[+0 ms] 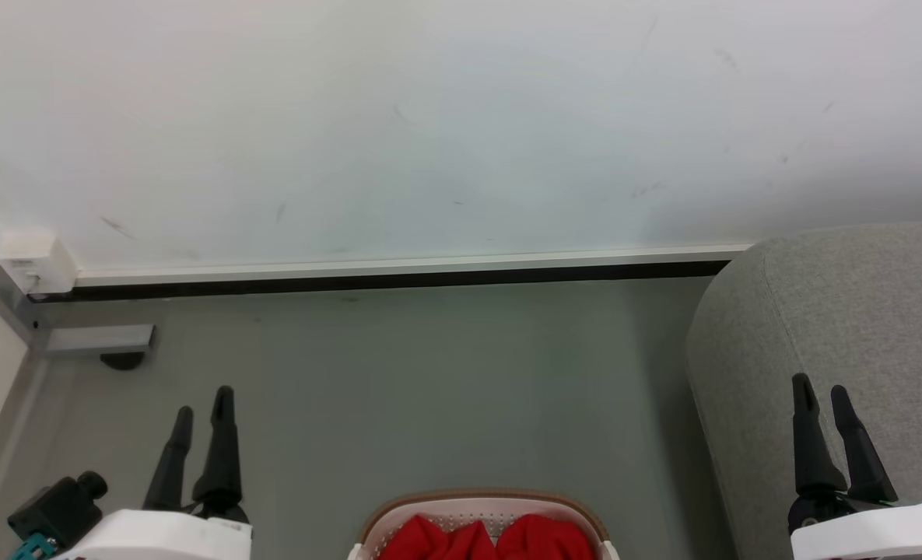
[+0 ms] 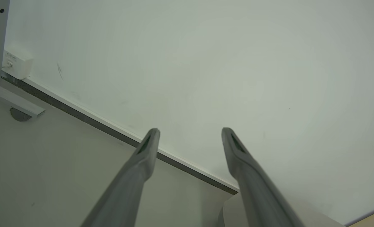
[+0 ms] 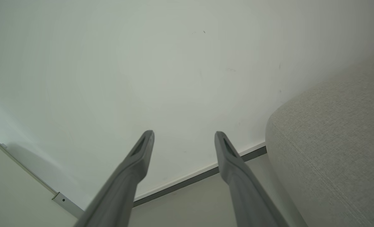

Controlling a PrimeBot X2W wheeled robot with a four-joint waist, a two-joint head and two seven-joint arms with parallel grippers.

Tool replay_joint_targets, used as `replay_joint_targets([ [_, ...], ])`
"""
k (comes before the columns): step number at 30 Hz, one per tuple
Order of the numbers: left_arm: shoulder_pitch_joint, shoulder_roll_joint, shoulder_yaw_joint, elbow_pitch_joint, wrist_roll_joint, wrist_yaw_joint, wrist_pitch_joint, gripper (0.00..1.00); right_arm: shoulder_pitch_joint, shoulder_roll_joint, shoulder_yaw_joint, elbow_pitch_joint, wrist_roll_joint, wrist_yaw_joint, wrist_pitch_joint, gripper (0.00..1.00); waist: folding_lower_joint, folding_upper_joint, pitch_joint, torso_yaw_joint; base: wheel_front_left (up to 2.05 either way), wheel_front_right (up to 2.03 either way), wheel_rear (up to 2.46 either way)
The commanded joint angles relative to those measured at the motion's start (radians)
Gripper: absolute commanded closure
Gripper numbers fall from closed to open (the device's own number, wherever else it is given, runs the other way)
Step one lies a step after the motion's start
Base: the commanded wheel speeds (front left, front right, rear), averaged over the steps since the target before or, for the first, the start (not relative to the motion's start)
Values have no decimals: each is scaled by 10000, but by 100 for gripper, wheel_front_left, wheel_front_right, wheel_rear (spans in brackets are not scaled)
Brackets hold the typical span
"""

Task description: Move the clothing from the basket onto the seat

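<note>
Bright red clothing (image 1: 488, 540) lies bunched in the white basket (image 1: 387, 519) with a tan-brown rim, at the bottom middle of the head view; only the basket's far end is in frame. The light grey seat (image 1: 850, 327) rises at the right, its rounded end also in the right wrist view (image 3: 332, 142). My left gripper (image 1: 204, 400) stands open over the floor, left of the basket, fingers apart and empty (image 2: 190, 130). In front of the seat's side, my right gripper (image 1: 820, 385) is open with nothing between its fingers (image 3: 183, 134).
A white wall (image 1: 461, 117) with a white and black baseboard (image 1: 398, 276) runs across the back. A small white box (image 1: 36, 260) sits at the wall's lower left beside a grey metal frame (image 1: 95, 340). Grey floor (image 1: 429, 389) spreads between wall and basket.
</note>
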Motion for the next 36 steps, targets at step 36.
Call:
replay_joint_targets([
  [36,116,274,-273,-31,3895,-117,-1002,0,-470,591,-241,904,-4694,-17,-312,0,0,-1,39,-230,0,0,0],
])
